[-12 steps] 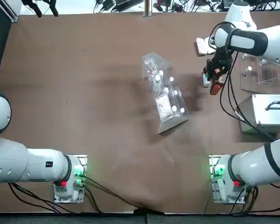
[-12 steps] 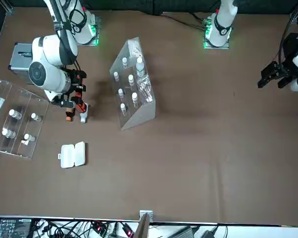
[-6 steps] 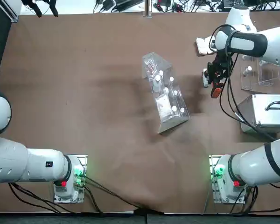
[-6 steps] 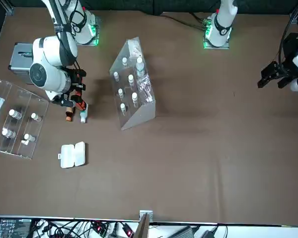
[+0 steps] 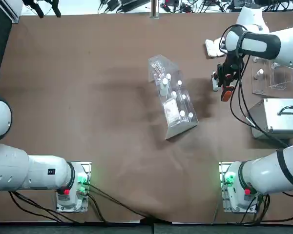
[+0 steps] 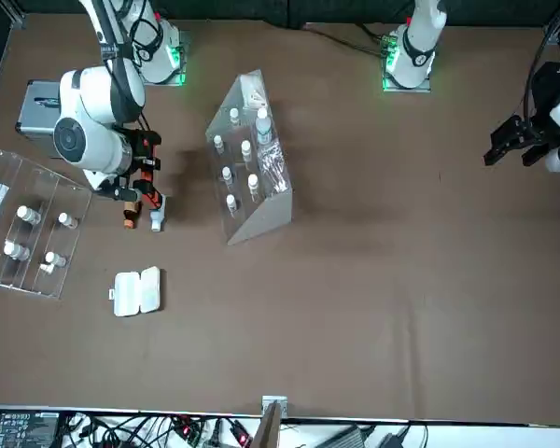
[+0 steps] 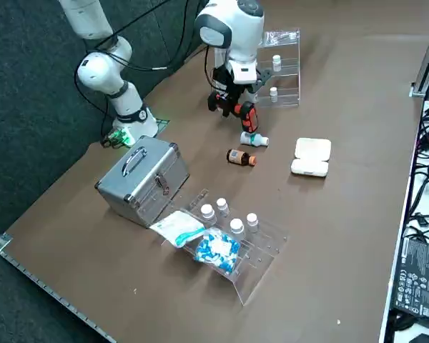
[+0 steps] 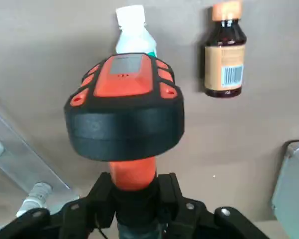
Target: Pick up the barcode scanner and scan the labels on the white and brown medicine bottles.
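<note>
two fingers of the right gripper (image 8: 135,199) are closed around the handle of the barcode scanner (image 8: 124,107), so its head is staying free above the white bottle (image 7: 254,139). the brown bottle (image 8: 225,52) is lying beside, label up, probably waiting for scanning.

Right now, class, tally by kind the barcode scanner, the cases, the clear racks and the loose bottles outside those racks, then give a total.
Barcode scanner, held over the table by the right gripper: 1
Loose medicine bottles, white and brown: 2
Silver metal case: 1
Open white case: 1
Clear plastic racks, one slanted, one low: 2
Total: 7
</note>
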Controlling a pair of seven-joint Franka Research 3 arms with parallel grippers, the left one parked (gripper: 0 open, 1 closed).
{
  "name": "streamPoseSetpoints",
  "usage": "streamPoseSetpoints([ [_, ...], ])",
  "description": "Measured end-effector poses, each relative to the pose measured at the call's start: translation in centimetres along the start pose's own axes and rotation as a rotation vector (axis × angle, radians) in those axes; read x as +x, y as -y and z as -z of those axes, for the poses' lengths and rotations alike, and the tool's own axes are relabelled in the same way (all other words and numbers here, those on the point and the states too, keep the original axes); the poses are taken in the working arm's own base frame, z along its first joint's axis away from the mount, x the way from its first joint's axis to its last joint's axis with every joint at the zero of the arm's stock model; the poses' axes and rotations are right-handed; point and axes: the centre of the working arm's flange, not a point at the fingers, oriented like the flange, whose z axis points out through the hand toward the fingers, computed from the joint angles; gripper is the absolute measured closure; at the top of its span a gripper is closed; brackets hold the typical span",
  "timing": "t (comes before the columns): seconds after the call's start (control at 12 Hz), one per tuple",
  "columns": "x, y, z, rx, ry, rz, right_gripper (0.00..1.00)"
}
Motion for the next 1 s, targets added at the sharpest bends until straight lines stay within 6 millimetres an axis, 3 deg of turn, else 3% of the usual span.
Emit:
streamPoseSetpoints([
  [0.17,0.1,-0.6,1.0,0.009,-0.014,0.025,0.56],
  [0.42,0.2,-4.0,2.7,0.017,-0.010,0.054,0.56],
  [1.0,0.8,-9.3,2.8,0.024,0.002,0.039,0.56],
])
